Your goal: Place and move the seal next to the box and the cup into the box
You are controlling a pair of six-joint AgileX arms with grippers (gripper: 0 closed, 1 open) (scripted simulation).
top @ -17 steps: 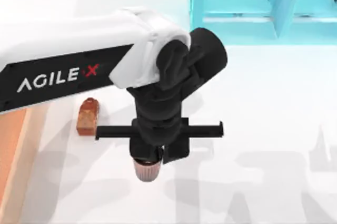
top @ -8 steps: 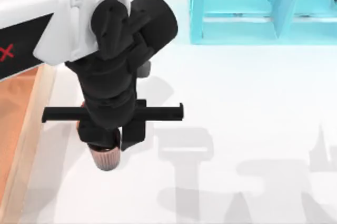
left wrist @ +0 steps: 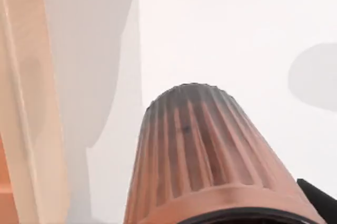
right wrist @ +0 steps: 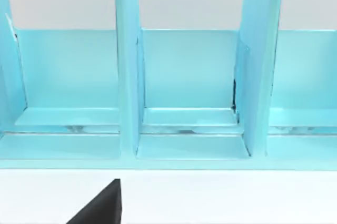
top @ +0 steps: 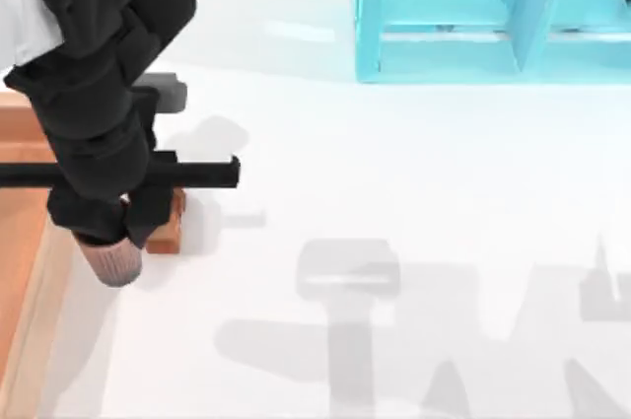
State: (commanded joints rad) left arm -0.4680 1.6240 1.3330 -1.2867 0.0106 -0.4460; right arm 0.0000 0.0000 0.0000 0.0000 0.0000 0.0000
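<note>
Now, from left to right. At the far left edge of the top view, the box (top: 22,271): pale wood rim, orange-brown inside, partly hidden under the arm. Above its right rim, the left gripper (top: 110,246), black, pointing down, fingers clenched on the cup (top: 110,261). Cup held in the air, ribbed coppery wall visible below the black wrist, over the rim of the box and the white surface (top: 394,173) just beside it, not yet inside the box. Same cup (left wrist: 210,166) close in the left wrist view, ribs running along its wall, the wood rim of the box (left wrist: 31,103) to one side. Just right of the gripper, the seal (top: 168,227), reddish-brown, standing on the surface beside the box, mostly covered by the gripper. Further right, bare surface with grey shadows. At the far right side, the turquoise shelf frame (top: 444,15) with its upright dividers; shelf frame (right wrist: 184,87) also seen from the right wrist camera, with a dark tip of the right gripper at the edge, state of its fingers cannot be told.
</note>
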